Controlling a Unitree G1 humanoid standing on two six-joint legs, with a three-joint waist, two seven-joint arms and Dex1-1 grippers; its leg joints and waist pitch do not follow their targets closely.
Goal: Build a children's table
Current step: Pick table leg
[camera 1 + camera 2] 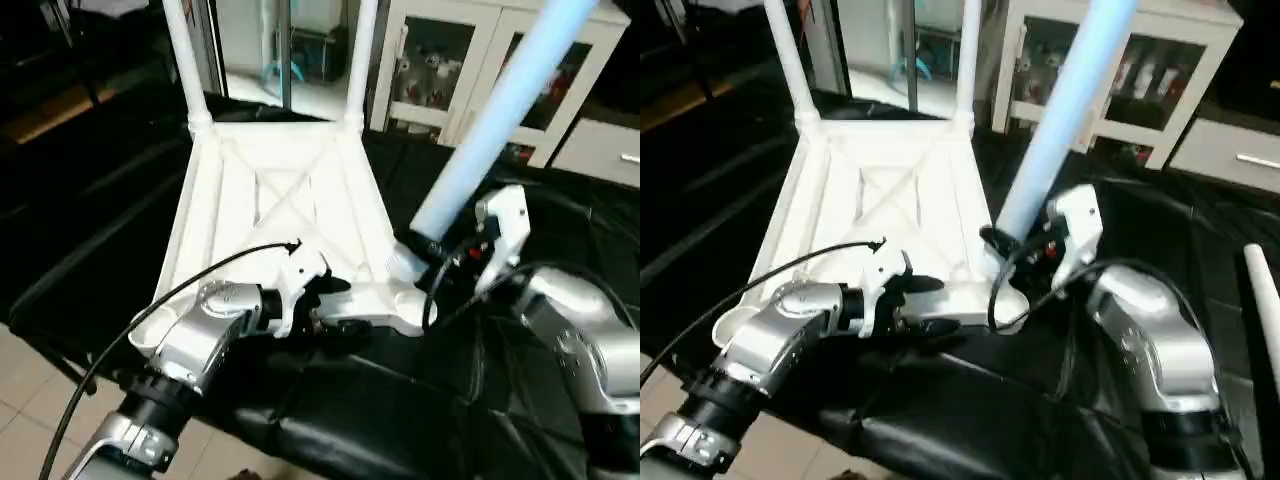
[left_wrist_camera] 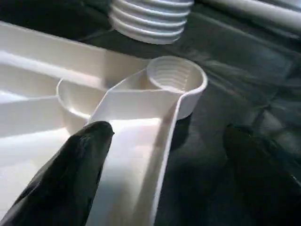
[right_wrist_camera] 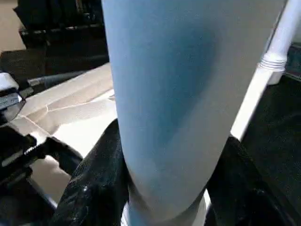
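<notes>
So far, the table top [image 1: 280, 200] lay upside down on the black worktop [image 1: 480, 420], with two legs [image 1: 182, 50] already standing in the far corner sockets. The right gripper [image 3: 164, 188] had its jaws clenched on a third leg [image 1: 500, 120], tilted, its threaded end just above the near right socket [image 2: 176, 77]. The left gripper [image 2: 164, 155] straddled the near rim with jaws released. A fourth leg [image 1: 1262, 300] waited beside.
</notes>
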